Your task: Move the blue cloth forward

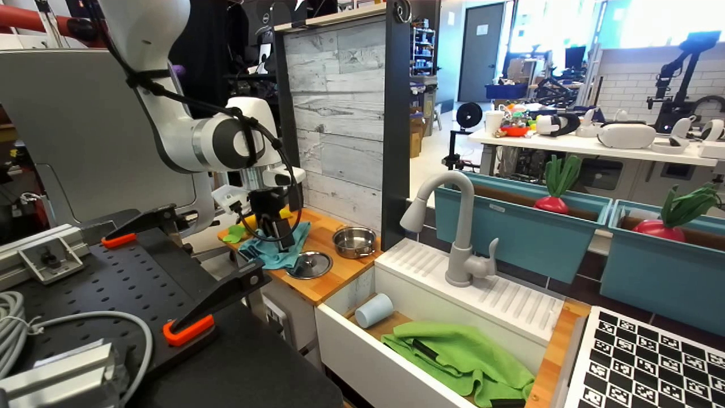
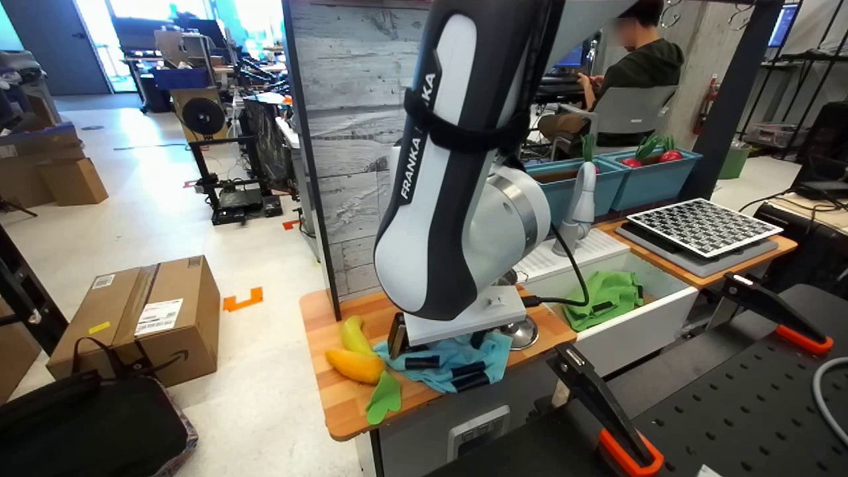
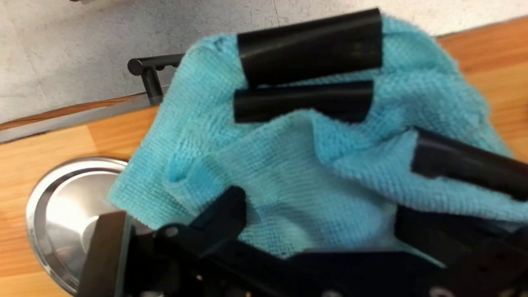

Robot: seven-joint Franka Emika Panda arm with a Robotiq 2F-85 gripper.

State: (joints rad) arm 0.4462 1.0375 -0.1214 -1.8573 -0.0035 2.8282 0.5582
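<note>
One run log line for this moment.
crumpled blue cloth: on wooden counter, beside round metal lid | black gripper: open, at cloth

In an exterior view, the scene is looked down on across a black perforated bench point(image 1: 130, 289), with the sink point(image 1: 351, 357) framed nearer than the blue cloth point(image 1: 265, 255). In an exterior view, the robot arm point(image 2: 440, 185) is caught close and large, the tabletop point(image 2: 341, 404) is partly hidden by it, and the sink is seen farther off. The plank panel point(image 1: 342, 107) is faced in both exterior views. In the wrist view, the blue cloth is looked down on at close range, the pincer point(image 3: 319, 212) being framed toward the lower edge; the lid point(image 3: 68, 202) is shared with both exterior views.
</note>
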